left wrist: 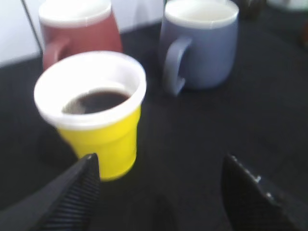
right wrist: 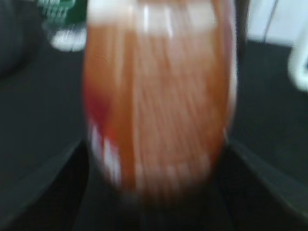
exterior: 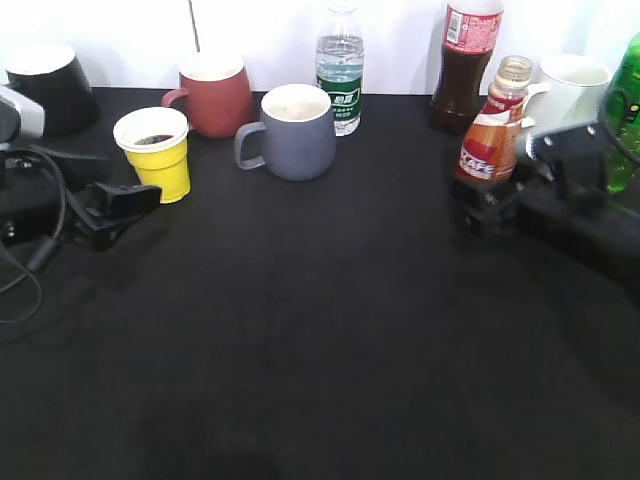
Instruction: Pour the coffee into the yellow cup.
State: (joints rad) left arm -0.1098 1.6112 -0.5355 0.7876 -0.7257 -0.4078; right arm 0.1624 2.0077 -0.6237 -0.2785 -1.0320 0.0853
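Observation:
The yellow cup [exterior: 158, 158] stands at the left of the black table with dark liquid inside. In the left wrist view it [left wrist: 101, 134] sits just ahead of the jaws, toward the left finger. My left gripper [exterior: 118, 205] [left wrist: 161, 161] is open and empty in front of the cup. The coffee bottle [exterior: 492, 130], capless with an orange-red label, stands roughly upright at the right. My right gripper [exterior: 490, 200] [right wrist: 156, 144] is open around its lower body. The bottle [right wrist: 159, 86] fills the blurred right wrist view.
A red mug [exterior: 215, 95] and a grey mug [exterior: 295, 130] stand behind and right of the yellow cup. A water bottle [exterior: 340, 70], a tall dark bottle [exterior: 465, 65], a white mug [exterior: 572, 85] and a green bottle [exterior: 628, 110] line the back. A black cup [exterior: 50, 85] stands far left.

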